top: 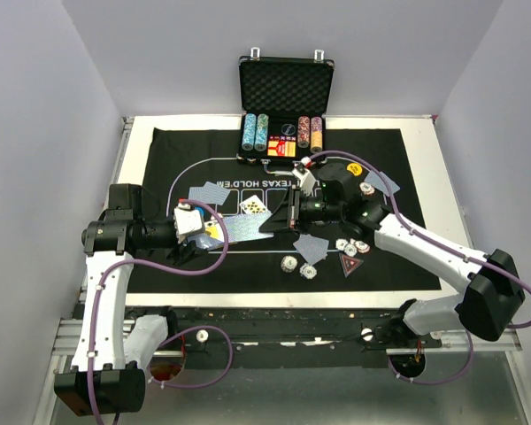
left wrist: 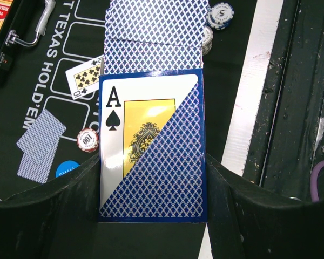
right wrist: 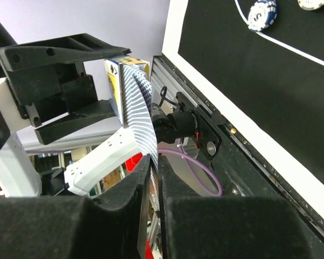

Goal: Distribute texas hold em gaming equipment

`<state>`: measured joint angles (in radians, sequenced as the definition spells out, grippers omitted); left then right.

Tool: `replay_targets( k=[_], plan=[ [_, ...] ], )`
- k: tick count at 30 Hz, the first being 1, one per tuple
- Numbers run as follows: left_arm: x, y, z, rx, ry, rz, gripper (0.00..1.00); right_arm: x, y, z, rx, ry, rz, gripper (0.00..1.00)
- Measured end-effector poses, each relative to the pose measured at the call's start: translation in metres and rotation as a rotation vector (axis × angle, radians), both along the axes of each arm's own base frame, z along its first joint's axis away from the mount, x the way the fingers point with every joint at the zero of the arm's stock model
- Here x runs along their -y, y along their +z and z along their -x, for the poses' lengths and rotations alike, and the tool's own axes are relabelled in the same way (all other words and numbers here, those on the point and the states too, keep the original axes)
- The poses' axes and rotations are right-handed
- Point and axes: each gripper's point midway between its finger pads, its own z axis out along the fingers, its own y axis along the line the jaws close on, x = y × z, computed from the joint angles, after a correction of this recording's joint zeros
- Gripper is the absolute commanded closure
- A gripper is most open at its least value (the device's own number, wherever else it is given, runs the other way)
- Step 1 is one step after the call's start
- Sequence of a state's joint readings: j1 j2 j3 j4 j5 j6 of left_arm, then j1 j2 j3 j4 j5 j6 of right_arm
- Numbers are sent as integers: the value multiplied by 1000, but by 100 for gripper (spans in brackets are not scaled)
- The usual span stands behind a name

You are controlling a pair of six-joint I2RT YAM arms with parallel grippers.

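Deck of cards (left wrist: 143, 135) is clamped between the left jaws, over the near left part of the mat (top: 380, 257), with its long side pointing toward the right arm. Its cards, blue backs up, stick out of the box, and the right jaws are pressed together on these cards' far end. The pull should therefore go to the right, I think. Behind, the open case (top: 286, 88) holds chip rows (top: 255, 133). Loose chips (top: 350, 248) and dealt cards (top: 211, 192) lie on the mat.
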<state>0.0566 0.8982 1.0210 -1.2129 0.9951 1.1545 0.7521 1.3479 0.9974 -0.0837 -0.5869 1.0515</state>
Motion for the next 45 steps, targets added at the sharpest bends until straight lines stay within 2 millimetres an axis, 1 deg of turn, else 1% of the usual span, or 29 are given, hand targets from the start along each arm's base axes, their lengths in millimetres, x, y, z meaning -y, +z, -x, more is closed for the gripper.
replay_targets(
  k=[6,9,19,21,23,26,28,30,32,34,37,40,42,45],
  plan=[
    [0,0,0,2,0,0,56,1,11,-4,25,5,-8,96],
    [0,0,0,2,0,0,55,3,18,-8,42,0,-13,99],
    [0,0,0,2,0,0,55,7,51,-9,110,6,-40,99],
    [0,0,0,2,0,0,56,9,62,-12,145,6,-37,99],
    [0,0,0,2,0,0,56,13,74,-20,209,-13,-6,99],
    [0,0,0,2,0,1,56,18,98,-40,342,-61,38,99],
    [0,1,0,3,0,1,56,22,103,-55,423,-94,87,99],
    [0,1,1,7,0,0,56,26,96,-73,488,-133,166,99],
    [0,2,2,15,0,0,56,31,79,-96,539,-176,276,99],
    [0,4,3,22,0,1,56,39,56,-122,592,-221,406,99],
    [1,6,4,29,-1,6,55,55,18,-159,664,-268,627,99],
    [2,7,6,33,-3,9,56,70,-20,-190,733,-282,860,99],
    [2,7,7,35,-3,9,56,78,-41,-206,790,-276,1018,99],
    [2,9,10,47,-2,9,56,80,-65,-220,883,-236,1219,99]
  ],
)
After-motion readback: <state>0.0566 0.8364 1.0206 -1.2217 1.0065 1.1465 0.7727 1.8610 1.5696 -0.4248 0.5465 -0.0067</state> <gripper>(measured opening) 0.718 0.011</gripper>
